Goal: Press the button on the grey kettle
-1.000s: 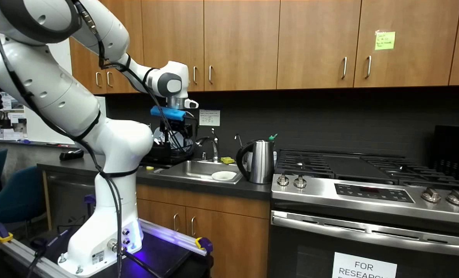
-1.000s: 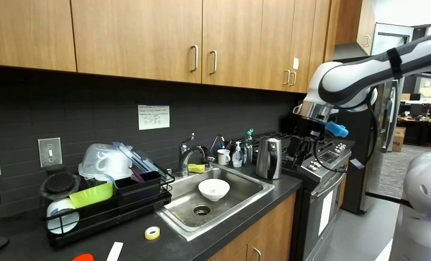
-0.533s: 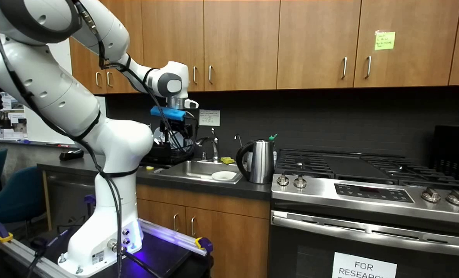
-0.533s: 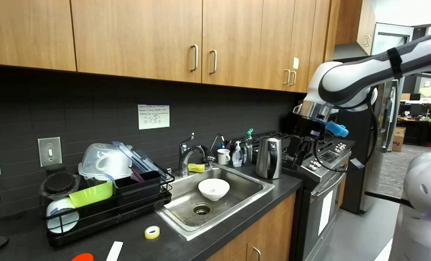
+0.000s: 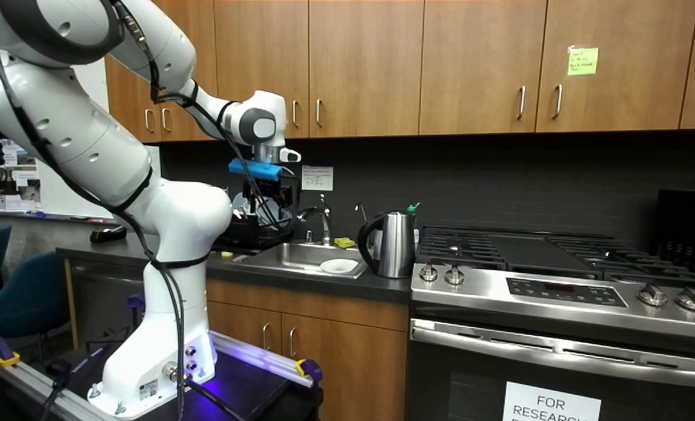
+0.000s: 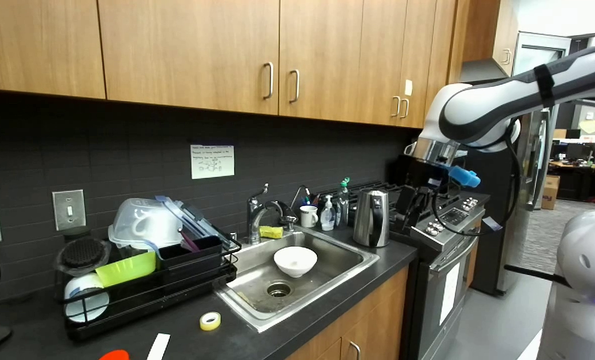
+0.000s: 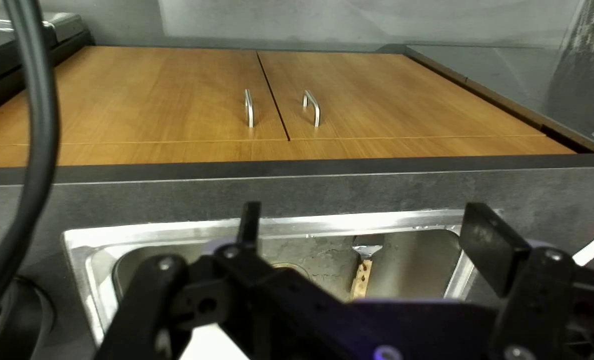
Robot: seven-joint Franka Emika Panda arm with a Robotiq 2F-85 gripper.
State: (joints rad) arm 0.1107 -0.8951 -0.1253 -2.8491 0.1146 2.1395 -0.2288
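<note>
The grey kettle (image 5: 396, 245) stands upright on the dark counter between sink and stove; it also shows in an exterior view (image 6: 363, 218). Its dark handle (image 5: 366, 244) faces the sink side. I cannot make out its button. A dark round rim (image 7: 34, 315) at the lower left of the wrist view may be the kettle's top. My gripper (image 7: 364, 212) is open and empty, fingers wide apart, with the sink below. In both exterior views the gripper (image 6: 408, 206) is apart from the kettle; its fingers are hard to see against dark things (image 5: 268, 219).
The sink (image 6: 257, 320) holds a white bowl (image 6: 295, 261) and a wooden-handled tool (image 7: 361, 277). The faucet (image 6: 253, 220), soap bottles (image 6: 328, 215) and a mug (image 6: 308, 216) stand behind it. A dish rack (image 6: 157, 295) and the stove (image 5: 563, 286) flank it. Cabinets (image 5: 365, 70) hang above.
The wrist and gripper have risen very slightly and the hanging cable has shifted a little. The kettle and the other things have not moved.
</note>
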